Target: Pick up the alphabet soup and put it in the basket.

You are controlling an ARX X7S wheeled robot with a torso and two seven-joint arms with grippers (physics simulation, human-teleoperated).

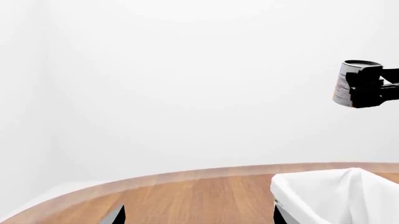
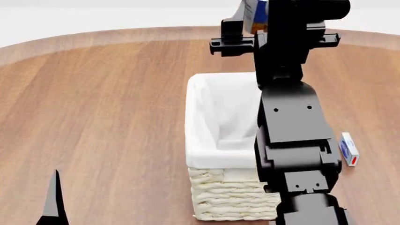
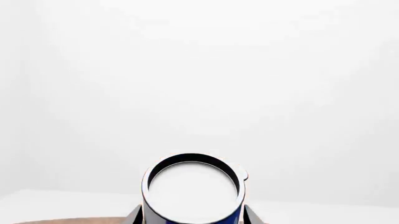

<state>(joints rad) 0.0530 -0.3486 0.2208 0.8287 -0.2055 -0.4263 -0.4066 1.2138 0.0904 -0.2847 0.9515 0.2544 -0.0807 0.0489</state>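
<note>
The right arm is stretched out high over the round wooden table (image 2: 112,108), carrying the alphabet soup (image 2: 255,14) up in the air beyond the far end of the basket (image 2: 216,140). I take it the height is there so the can clears the cloth-lined rim before it comes down. The can is lifted well off the wood, touching nothing but the right gripper (image 1: 367,88), and from the head view it looks to hang past the basket's far rim, not yet squarely over the opening. That claw is clamped on the can's sides: from the left wrist view the black fingers wrap its middle, and the right wrist view looks straight onto the white lid (image 3: 193,193) with a finger edge at either side. The left gripper (image 2: 55,201) sits low and idle near the table's near edge; both its dark finger tips show, wide apart. A small white box (image 2: 349,148) lies on the table beside the basket.
</note>
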